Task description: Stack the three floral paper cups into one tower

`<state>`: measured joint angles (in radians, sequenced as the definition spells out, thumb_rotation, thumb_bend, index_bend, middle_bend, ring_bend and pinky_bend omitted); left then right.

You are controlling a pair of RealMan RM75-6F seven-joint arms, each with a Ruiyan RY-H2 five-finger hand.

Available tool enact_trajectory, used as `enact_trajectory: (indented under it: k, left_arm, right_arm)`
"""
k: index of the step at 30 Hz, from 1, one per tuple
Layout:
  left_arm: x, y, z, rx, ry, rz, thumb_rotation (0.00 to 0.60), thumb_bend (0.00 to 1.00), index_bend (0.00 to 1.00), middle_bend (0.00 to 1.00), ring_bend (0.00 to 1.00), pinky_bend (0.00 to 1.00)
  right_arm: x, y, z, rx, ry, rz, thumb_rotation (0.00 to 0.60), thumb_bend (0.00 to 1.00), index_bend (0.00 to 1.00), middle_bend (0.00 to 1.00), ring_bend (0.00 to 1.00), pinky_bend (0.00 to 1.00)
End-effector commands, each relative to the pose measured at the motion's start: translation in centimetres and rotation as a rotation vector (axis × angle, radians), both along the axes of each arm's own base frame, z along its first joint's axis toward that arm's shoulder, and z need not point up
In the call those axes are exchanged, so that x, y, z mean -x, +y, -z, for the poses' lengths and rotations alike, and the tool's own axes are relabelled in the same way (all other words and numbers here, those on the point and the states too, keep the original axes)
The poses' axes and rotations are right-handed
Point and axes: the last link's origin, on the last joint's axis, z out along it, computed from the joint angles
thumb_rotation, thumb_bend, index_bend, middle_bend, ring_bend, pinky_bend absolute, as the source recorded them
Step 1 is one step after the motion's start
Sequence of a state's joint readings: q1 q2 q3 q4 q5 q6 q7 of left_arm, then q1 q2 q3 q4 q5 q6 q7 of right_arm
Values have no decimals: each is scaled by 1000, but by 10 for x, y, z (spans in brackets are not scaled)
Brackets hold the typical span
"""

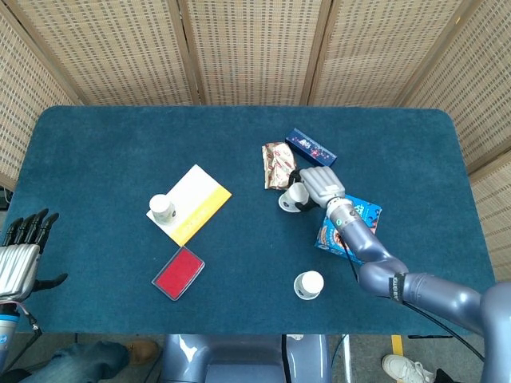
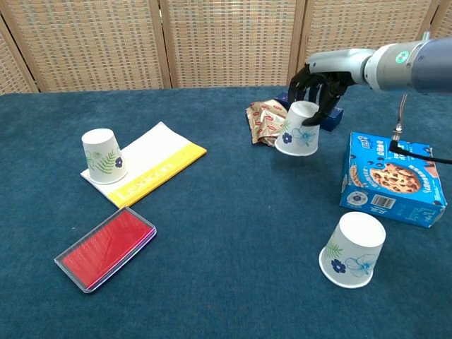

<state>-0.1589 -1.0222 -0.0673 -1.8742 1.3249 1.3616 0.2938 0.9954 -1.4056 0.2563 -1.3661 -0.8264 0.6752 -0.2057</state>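
Right hand [image 2: 319, 86]: fingers clamped on the raised cup [image 2: 298, 129], tilted, clear of the cloth, upper right of centre.
Left hand [image 1: 20, 254]: fingers apart, holding nothing, lower left edge.
Room: woven screens [image 1: 247, 48] behind.
Table [image 1: 120, 152]: blue cloth; far left half bare.
Cookie box [image 2: 392, 180]: right.
Booklet [image 2: 145, 164]: carries second cup [image 2: 103, 156].
Third cup [image 2: 352, 250]: lower right, upside down.
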Motion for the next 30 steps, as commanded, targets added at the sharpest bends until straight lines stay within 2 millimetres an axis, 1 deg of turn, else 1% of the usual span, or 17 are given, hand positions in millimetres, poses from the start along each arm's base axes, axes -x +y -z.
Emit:
enact_trajectory:
  k: [1,3,5,8,10,13,16,17,21,24,30]
  left_arm:
    - [-2,-3,-1,0,-6,13,600,0,0,0,0,0]
    - [-3,-4,-1,2,-10,21,600,0,0,0,0,0]
    - [-4,-3,-1,8,-23,32,600,0,0,0,0,0]
    - [-3,-3,-2,11,-30,38,600,0,0,0,0,0]
    - [-3,-2,-2,16,-37,44,600,0,0,0,0,0]
    - [-2,-1,-1,24,-40,47,600,0,0,0,0,0]
    - [-2,-1,0,30,-42,46,600,0,0,0,0,0]
    - [-2,-1,1,32,-42,47,600,0,0,0,0,0]
    - [-3,-1,0,28,-41,51,600,0,0,0,0,0]
    - [-3,-2,-1,23,-42,52,600,0,0,0,0,0]
    - [-3,-3,0,26,-38,49,600,0,0,0,0,0]
  right_arm:
    - [-16,39,-47,6,-51,-125,600,478,449,488,402,381]
    - [-16,52,-56,-4,-53,-152,600,478,448,487,402,381]
    - [-17,69,-65,-11,-55,-187,600,480,447,487,403,381]
    - [-14,105,-80,-37,-61,-242,600,487,446,487,405,381]
    - [-9,124,-85,-54,-49,-273,600,489,446,487,408,381]
    - [-3,141,-88,-74,-42,-295,600,490,446,487,408,381]
    - [2,153,-89,-94,-35,-313,600,489,446,487,409,381]
    - [5,163,-87,-109,-17,-337,600,489,446,487,410,381]
    - [14,177,-83,-127,18,-383,600,489,445,487,412,381]
    - [18,183,-79,-151,35,-396,600,489,444,487,412,381]
    - [21,182,-75,-159,66,-401,600,489,444,487,414,380]
